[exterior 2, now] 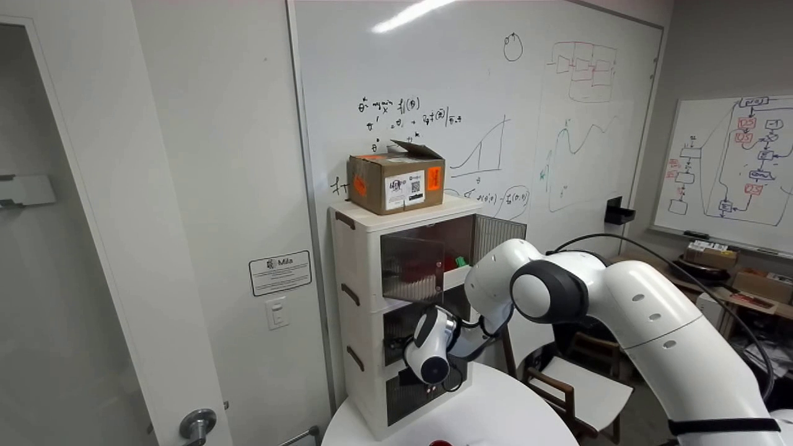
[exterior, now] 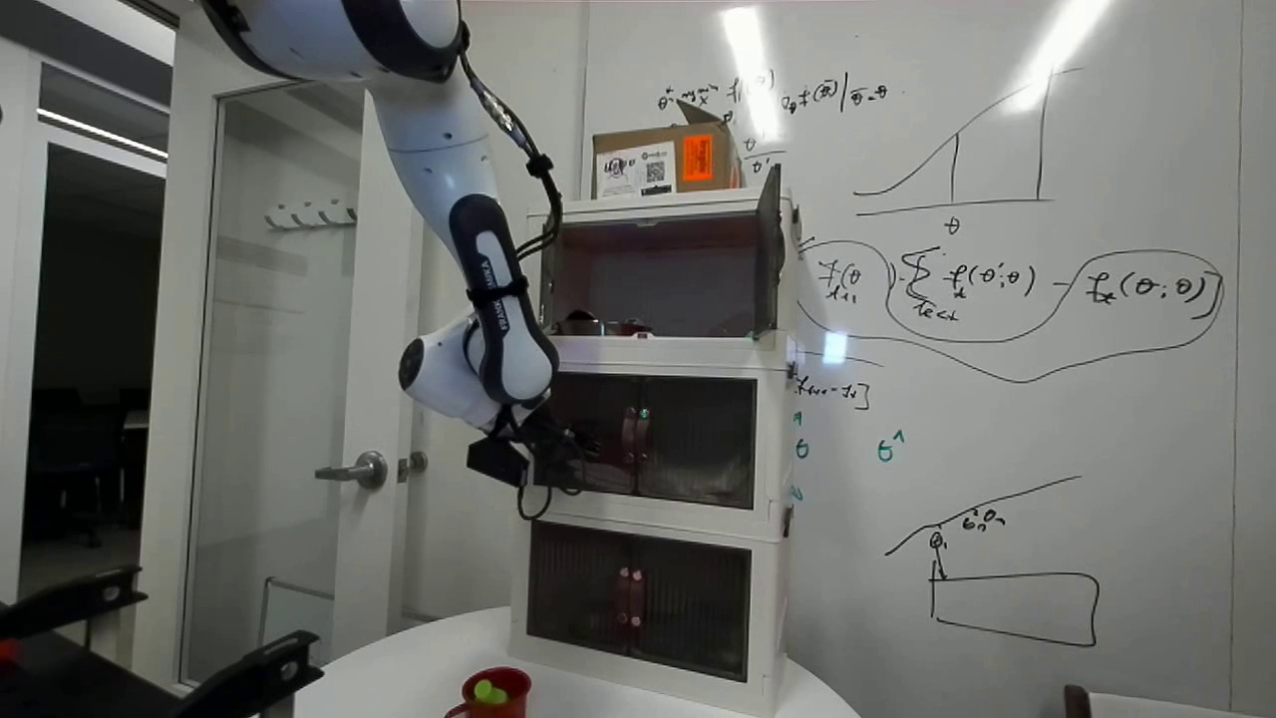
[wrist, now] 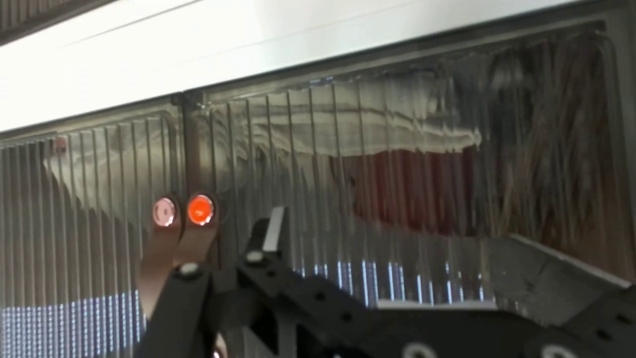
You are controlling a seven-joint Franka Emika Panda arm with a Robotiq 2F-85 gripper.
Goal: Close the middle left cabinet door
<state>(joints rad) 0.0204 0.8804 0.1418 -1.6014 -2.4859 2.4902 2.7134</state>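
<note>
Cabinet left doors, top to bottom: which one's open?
The top left door: in an exterior view it stands swung out, whereas the middle left cabinet door and bottom left door look shut.

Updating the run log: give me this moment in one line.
middle left cabinet door: looks shut; tool: in front of it, contact unclear; top left door: open; top right door: open

The arm (exterior 2: 657, 313) is glossy white and smoothly rounded, with thick black rings (exterior 2: 567, 291), a black cable (exterior: 539, 166), a black strap (exterior: 496, 291) and a dark panel (exterior: 506, 327) lettered FRANKA; its fingers (wrist: 176, 301) are black, with pale round screw heads (wrist: 189, 269) and one light strip (wrist: 274, 229).
</note>
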